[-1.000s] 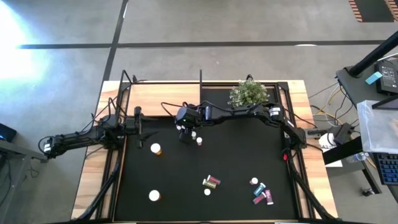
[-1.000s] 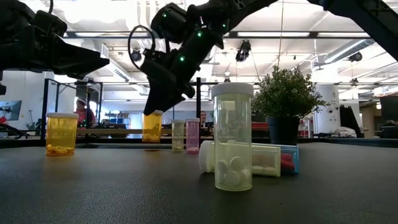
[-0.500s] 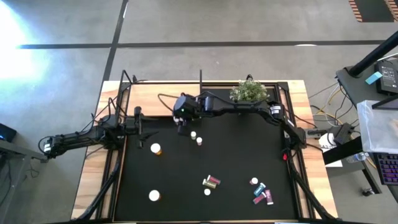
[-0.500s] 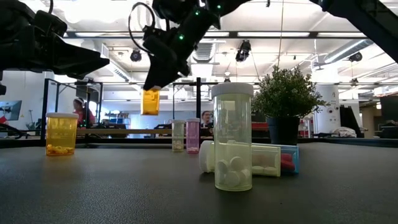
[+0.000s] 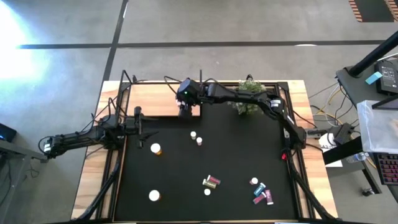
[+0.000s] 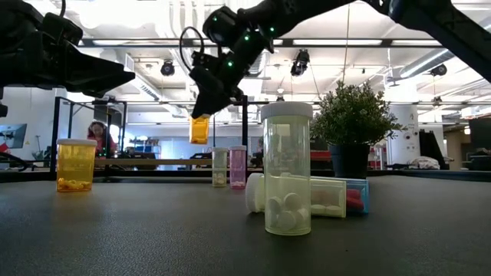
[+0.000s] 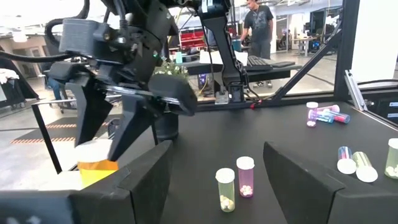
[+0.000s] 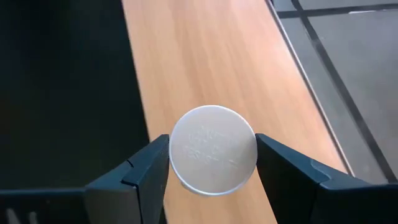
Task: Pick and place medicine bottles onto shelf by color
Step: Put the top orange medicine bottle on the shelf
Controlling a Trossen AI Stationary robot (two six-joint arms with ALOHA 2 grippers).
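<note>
The right gripper (image 6: 204, 115) is clamped on an orange medicine bottle (image 6: 199, 129), held in the air above the shelf (image 5: 163, 99), the light-wood board at the far side of the black mat (image 5: 236, 162). The high view hides that bottle under the gripper (image 5: 185, 109); the right wrist view shows only its white cap (image 8: 212, 158) pinched between the two fingers with the board beneath; the low view and the left wrist view show the orange body hanging clear of any surface. The left gripper (image 5: 142, 120) waits at the left edge of the mat, fingers spread wide and empty, as the left wrist view confirms. That view also shows a yellowish bottle (image 7: 225, 189) and a pink bottle (image 7: 245, 177) upright, just beside each other on the mat. A second orange bottle (image 5: 155, 149) stands near the left gripper, and a white-capped bottle (image 5: 153, 195) is nearer the front. Several bottles (image 5: 260, 191) lie clustered at the front right, and another pair (image 5: 211, 182) lies mid-front. A small green plant (image 5: 248, 94) stands at the back, partly covered by the right arm.
</note>
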